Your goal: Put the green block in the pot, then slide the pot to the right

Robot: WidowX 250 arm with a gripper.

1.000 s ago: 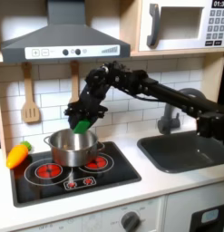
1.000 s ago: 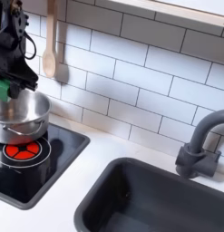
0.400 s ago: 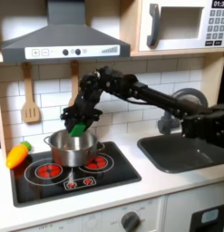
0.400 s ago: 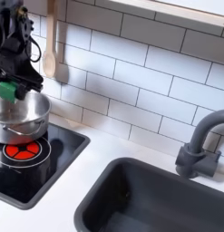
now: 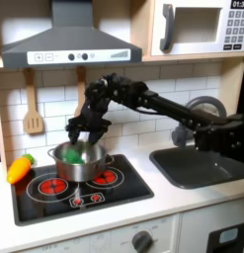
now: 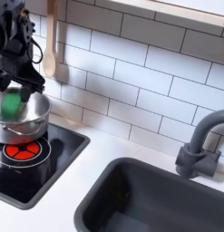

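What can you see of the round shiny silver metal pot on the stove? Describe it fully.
The round shiny silver metal pot stands upright on the black stovetop, over a red burner at the first exterior view's left. It has low straight walls and looks like polished steel. The black gripper hangs just above its open top, with the blurred small green block inside the pot.

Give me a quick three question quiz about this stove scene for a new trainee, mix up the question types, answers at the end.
1. True or false: the green block lies on the counter beside the sink.
2. Which toy lies at the first exterior view's left of the pot? A carrot, B banana, C spoon.
3. What is the end effector hovering over?

Key: 1 false, it is blurred, inside the pot. 2 A, the carrot. 3 The pot.
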